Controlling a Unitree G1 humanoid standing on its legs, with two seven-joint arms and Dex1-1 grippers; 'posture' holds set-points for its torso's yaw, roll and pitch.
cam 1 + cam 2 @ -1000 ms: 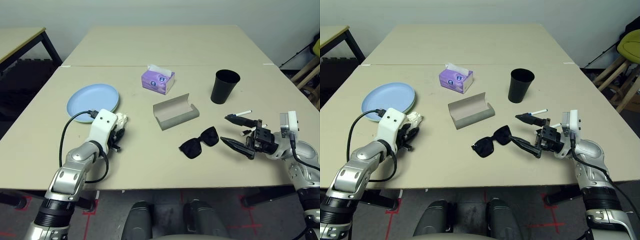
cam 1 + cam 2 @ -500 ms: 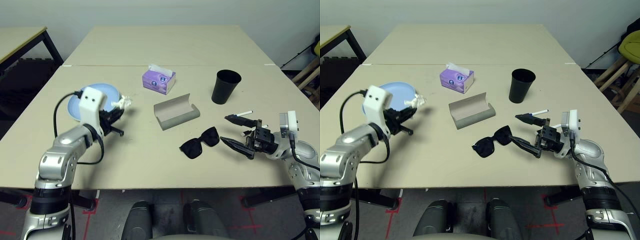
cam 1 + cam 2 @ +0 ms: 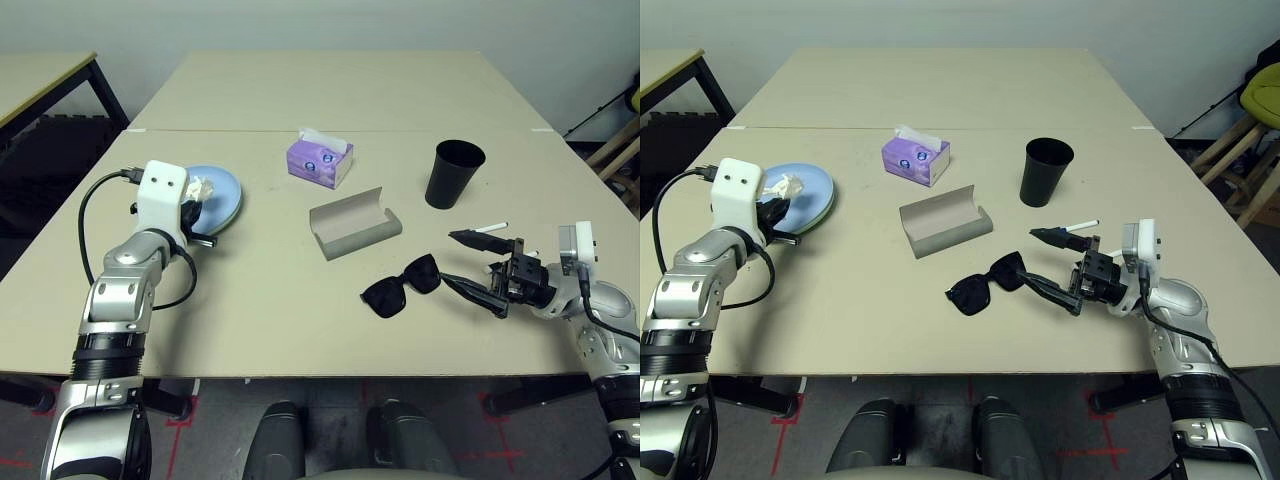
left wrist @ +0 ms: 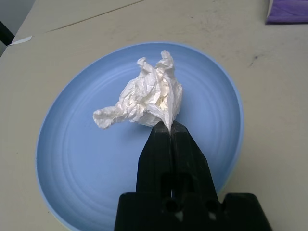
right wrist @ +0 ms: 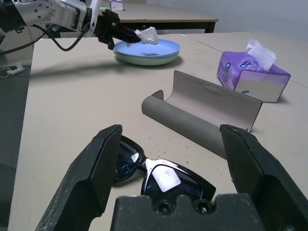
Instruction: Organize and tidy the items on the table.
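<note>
My left gripper [image 4: 168, 126] is shut on the edge of the crumpled white tissue [image 4: 147, 101], holding it over the middle of the light blue plate [image 3: 226, 196]. That plate is stacked on a pale green plate [image 5: 144, 60] at the table's left. Black sunglasses [image 3: 399, 286] lie near the front, right of centre. Just right of them, my right gripper [image 3: 450, 258] hovers open, pointing at them. The grey glasses case [image 3: 355, 222] lies open mid-table. The black tumbler [image 3: 455, 172] stands at the back right. A thin white pen [image 3: 491, 228] lies beyond my right gripper. The purple tissue box [image 3: 320, 160] sits at the back centre.
The beige table [image 3: 280, 320] has bare room along its front and left of the sunglasses. A second tabletop [image 3: 330, 85] adjoins it behind. A black-legged table [image 3: 40, 80] stands far left, and a stool [image 3: 1260, 100] far right.
My left arm lifted the tissue off the table and carried it back and left, over the blue plate. The right arm stayed still.
</note>
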